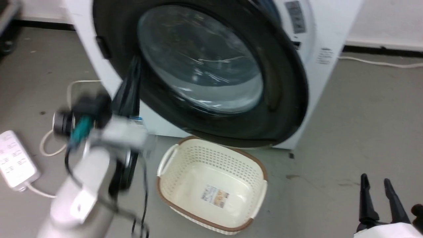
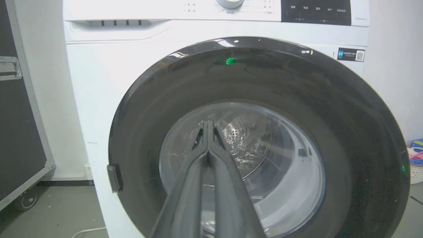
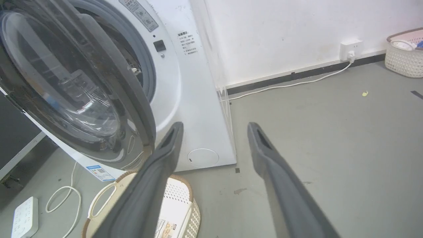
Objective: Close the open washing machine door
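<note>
The white washing machine [image 1: 327, 39] fills the top of the head view. Its round black-rimmed door [image 1: 281, 82] with the bulging glass centre stands ajar. In the right wrist view the grey gasket [image 3: 148, 76] shows in the gap behind the door [image 3: 66, 82]. My left gripper [image 1: 134, 62] is shut with nothing in it and points at the left part of the door's outer face. In the left wrist view its tips [image 2: 207, 124] lie over the glass of the door [image 2: 148, 115]; I cannot tell whether they touch it. My right gripper [image 1: 375, 180] stands open low at the right, away from the machine [image 3: 195, 99].
A cream perforated basket [image 1: 251, 162] sits on the floor right below the door. A white power strip [image 1: 13, 162] and looped cable [image 1: 49, 148] lie at the left. A black wheeled case [image 2: 19, 132] stands left of the machine. Another basket [image 3: 403, 56] stands by the wall.
</note>
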Controlling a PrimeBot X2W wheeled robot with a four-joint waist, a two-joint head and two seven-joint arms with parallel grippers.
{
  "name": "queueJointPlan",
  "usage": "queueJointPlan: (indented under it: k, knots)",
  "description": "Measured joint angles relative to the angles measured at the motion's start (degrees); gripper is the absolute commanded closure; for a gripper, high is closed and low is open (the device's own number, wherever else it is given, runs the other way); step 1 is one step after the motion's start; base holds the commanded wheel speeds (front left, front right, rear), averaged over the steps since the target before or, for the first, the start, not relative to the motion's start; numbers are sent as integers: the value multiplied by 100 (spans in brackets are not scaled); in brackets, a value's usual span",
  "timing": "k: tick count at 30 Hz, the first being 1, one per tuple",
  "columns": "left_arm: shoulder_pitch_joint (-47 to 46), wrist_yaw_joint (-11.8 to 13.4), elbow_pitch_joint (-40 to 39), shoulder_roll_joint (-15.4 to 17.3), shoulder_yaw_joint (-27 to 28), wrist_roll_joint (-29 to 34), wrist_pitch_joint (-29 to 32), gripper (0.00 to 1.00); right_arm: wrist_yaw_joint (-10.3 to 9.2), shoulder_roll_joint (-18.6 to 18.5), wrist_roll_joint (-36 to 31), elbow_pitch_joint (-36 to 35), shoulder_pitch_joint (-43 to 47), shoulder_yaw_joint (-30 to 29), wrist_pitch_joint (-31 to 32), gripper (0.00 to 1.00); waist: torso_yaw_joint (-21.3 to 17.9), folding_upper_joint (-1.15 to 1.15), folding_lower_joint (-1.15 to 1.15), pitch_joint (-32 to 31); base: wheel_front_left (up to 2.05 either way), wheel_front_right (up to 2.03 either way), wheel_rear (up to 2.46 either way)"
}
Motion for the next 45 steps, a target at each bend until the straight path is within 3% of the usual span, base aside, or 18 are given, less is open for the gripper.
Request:
queueJointPlan:
  k: [6, 12, 13, 14, 15, 16, 17, 20, 23, 28, 33, 45]
  knots:
    - [1307, -78, -130, 33, 435, -141, 0, 100, 0, 1, 0, -13, 0, 176, 0, 0, 288, 0, 0, -112, 0, 0, 0]
    - [2006, -187, 5, -291, 981, -442, 1, 100, 0, 1, -34, -4, 1, 296, 0, 0, 358, 0, 0, -178, 0, 0, 0]
    - [2088, -198, 37, -364, 1081, -455, 0, 70, 0, 1, -35, 3, 1, 308, 0, 0, 355, 0, 0, -188, 0, 0, 0]
    - [2163, -232, 64, -423, 1165, -452, 1, 70, 0, 1, -41, 8, 1, 316, 0, 0, 349, 0, 0, -194, 0, 0, 0]
    - [2224, -243, 77, -488, 1249, -444, 0, 0, 0, 1, -42, 14, 1, 322, 0, 0, 346, 0, 0, -207, 0, 0, 0]
    - [2272, -282, 91, -547, 1308, -438, 0, 0, 0, 1, -66, 19, 2, 316, 0, 71, 345, 0, 1, -229, 0, 0, 0]
    - [2315, -320, 103, -592, 1345, -404, 0, 0, 0, 2, -144, 0, 3, 304, 0, 100, 344, 0, 0, -249, 0, 0, 0]
    - [2371, -426, 119, -682, 1448, -248, 0, 0, 0, 2, -479, -82, 7, 210, 0, 100, 343, 0, 0, -283, 0, 0, 0]
    - [2410, -502, 104, -770, 1500, -111, 0, 0, -1, 0, -1235, -372, -8, 187, 0, 100, 340, 0, 0, -281, 0, 0, 0]
    - [2428, -541, 62, -881, 1604, 108, 0, 0, -1, -14, -1766, -388, -476, 1048, 193, 100, 325, 0, 1, -167, 0, 0, 0]
    - [2424, -583, 3, -1011, 1694, 238, 1, 0, 9, 8, -1993, 360, -1540, 1580, 661, 100, 330, 0, 1, 56, 0, 0, 0]
    - [2261, -744, 5, -1311, 1855, 481, 0, 0, 16, 30, -2408, 2261, -3289, 611, 396, 100, 566, 0, 1, 545, 0, 0, 0]
